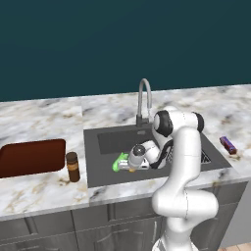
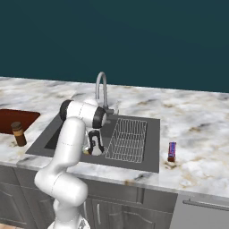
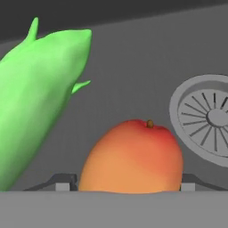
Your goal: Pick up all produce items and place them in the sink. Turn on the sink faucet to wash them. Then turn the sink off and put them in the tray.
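marble counter (image 1: pixel 44 117) runs wall to wall, dark cabinets under it. the sink (image 1: pixel 98 171) is sunk into its middle, deep enough to hold wet produce, with a wire rack (image 2: pixel 129 139) along its right side and a round drain (image 3: pixel 209 118) in the floor.

the tray (image 1: pixel 30 157) sits on the counter well to the left of the basin, nothing in it that i can see; judged from that, it waits as the last stop.

white arm (image 1: pixel 184 166) folds forward and down from the base, hand dipped into the basin, so the work of this moment is inside the sink.

faucet (image 1: pixel 144 100) arches over the back rim; no water visible, whether washing is already done i cannot say.

the green vegetable (image 3: pixel 35 102) lies on the sink floor, left of the hand, long body angled away, apart from the gripper.

brown jar (image 1: pixel 72 166) stands upright between tray and sink, not produce.

the orange fruit (image 3: pixel 133 158) sits on the sink floor near the drain, stem end up, directly between the fingertips, one to each side.

gripper (image 3: pixel 129 185) has its jaws spread about as wide as the fruit; the tips stand at its flanks, but contact is hidden at the bottom edge, so i cannot tell if it is pinched. likely a grasp in the making, fruit first.

small purple-red bar (image 1: pixel 227 144) lies on the counter right of the sink, left alone.
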